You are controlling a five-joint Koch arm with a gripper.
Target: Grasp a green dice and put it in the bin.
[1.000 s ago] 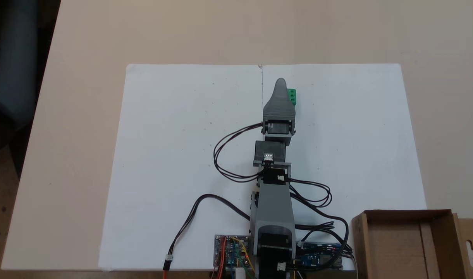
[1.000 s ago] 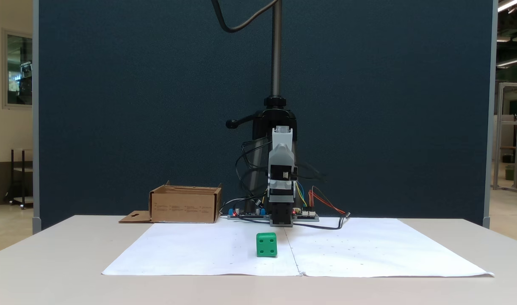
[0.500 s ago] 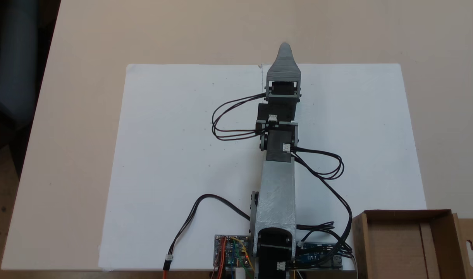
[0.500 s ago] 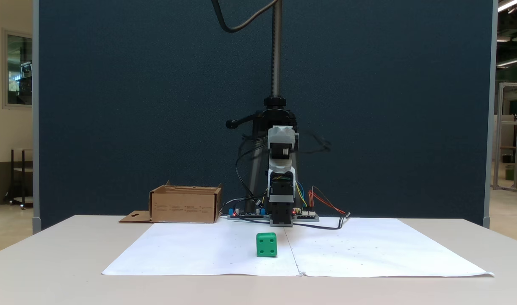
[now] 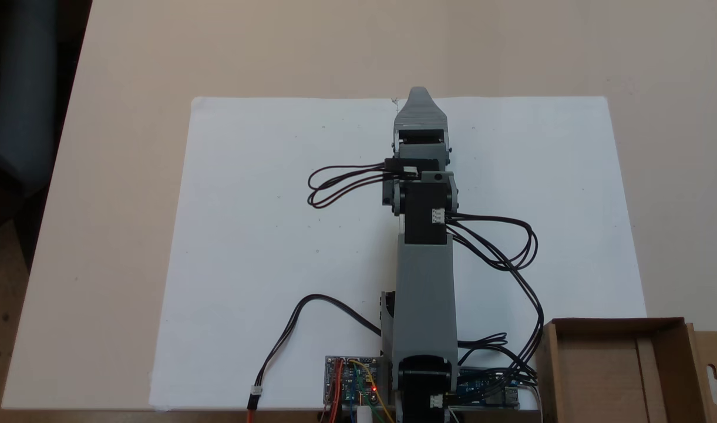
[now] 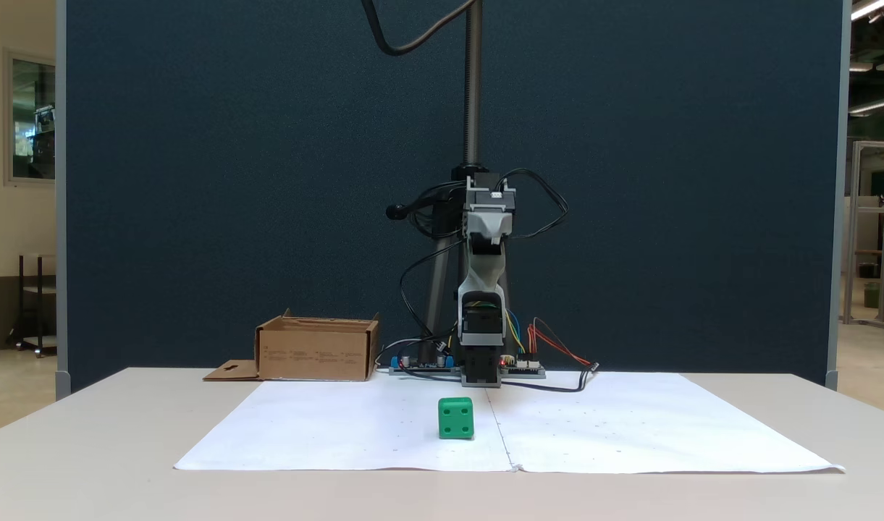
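Grey plastic arm (image 5: 424, 282), black servos, seemingly black looping cables (image 5: 499, 247)

We see a bright green dice (image 6: 455, 418) with four darker pips on its facing side, a plain brown cardboard bin (image 6: 317, 350), white paper (image 5: 264, 235) on a beige desk (image 5: 129, 70), a grey-and-black arm (image 5: 424, 282), and a dark blue backdrop (image 6: 232, 181).

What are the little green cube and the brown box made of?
The green dice looks like smooth, hard plastic: bright even colour, clean edges, round sunken dots. The bin looks like dull brown cardboard: thin walls, and a flat folded flap with a cut-out hole.
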